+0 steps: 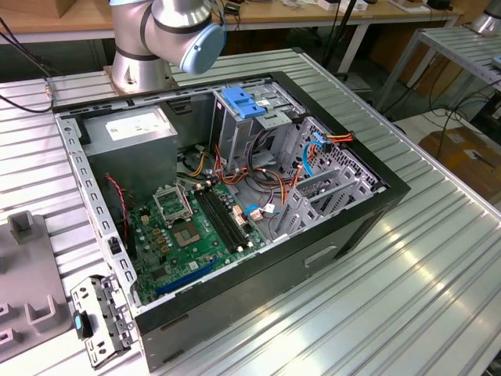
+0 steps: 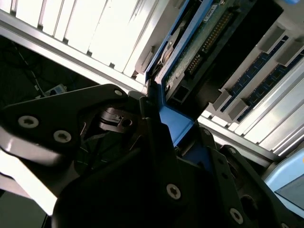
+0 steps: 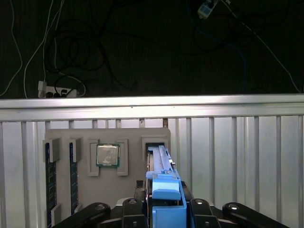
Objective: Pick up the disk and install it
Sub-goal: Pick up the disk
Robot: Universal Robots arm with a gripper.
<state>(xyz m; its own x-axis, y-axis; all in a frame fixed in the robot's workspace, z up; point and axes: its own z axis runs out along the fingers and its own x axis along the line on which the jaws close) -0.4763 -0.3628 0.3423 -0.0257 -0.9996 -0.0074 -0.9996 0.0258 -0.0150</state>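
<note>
The disk (image 3: 160, 164) stands on edge in a slot of the grey parts tray (image 3: 133, 190), its blue side rail facing the first wrist view. In the second wrist view the disk (image 2: 199, 42) shows its green circuit board and a blue rail. In both wrist views my gripper (image 3: 161, 192) (image 2: 164, 123) straddles the disk's near end. Its black fingers (image 3: 138, 190) press against both sides of the blue rail, so it is shut on the disk.
The open computer case (image 1: 352, 227) lies on the slatted metal table, with a motherboard (image 1: 196, 227), a grey power box (image 1: 133, 129) and a metal cage with a blue handle (image 1: 243, 102). A processor (image 3: 108, 155) and memory sticks (image 3: 47, 175) sit in the tray. The table edge (image 3: 152, 107) runs behind the tray.
</note>
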